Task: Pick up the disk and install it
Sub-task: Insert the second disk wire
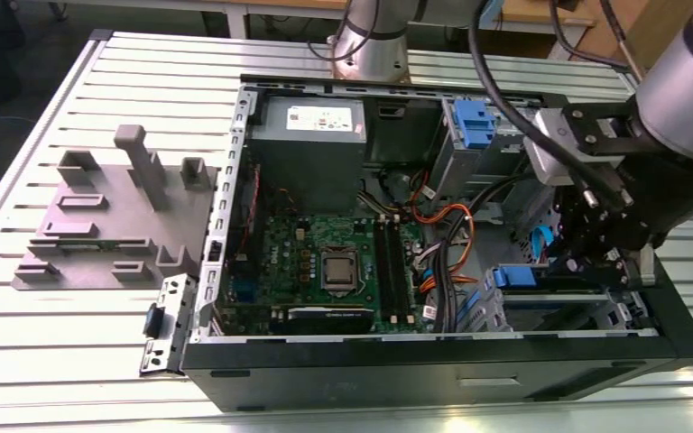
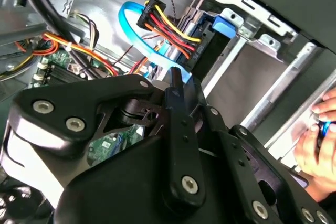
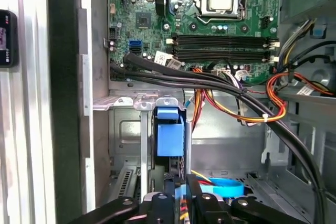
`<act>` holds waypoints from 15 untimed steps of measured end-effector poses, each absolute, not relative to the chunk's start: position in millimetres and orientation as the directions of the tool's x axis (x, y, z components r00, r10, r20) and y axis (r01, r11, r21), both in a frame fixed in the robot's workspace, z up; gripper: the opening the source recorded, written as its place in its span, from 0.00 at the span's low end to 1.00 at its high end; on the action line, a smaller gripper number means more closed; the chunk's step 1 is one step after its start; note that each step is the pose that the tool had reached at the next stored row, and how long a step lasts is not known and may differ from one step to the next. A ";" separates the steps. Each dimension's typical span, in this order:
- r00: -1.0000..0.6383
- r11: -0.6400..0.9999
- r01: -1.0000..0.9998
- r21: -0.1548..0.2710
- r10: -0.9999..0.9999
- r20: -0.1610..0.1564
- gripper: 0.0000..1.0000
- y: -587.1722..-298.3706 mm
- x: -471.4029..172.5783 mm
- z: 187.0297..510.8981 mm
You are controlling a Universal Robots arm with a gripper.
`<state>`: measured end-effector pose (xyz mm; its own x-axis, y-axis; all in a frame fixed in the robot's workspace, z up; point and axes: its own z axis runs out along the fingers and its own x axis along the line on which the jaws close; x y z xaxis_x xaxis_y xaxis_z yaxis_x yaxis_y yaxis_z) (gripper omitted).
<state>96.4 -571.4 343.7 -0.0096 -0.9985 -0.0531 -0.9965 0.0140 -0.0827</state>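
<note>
Noting the disk (image 3: 170, 132) on edge in the drive cage (image 3: 126, 135), gripper (image 3: 179, 191) near its blue end, claw slightly open; we judge it rigid, dense, shock-sensitive, best held by the carrier's long edges.

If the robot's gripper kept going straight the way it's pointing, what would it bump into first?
Most likely the disk's blue end tab, which sits in the metal bay right ahead of the gripper. I cannot tell how near it is.
</note>
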 end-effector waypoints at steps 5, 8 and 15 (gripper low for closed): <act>-0.010 0.014 -0.997 -0.080 -0.999 -0.053 0.16 -571.4 96.4 347.8; -0.010 0.014 -0.997 -0.079 -0.999 -0.053 0.11 -571.4 96.4 347.9; -0.010 0.014 -0.997 -0.079 -0.999 -0.053 0.11 -571.4 96.4 347.9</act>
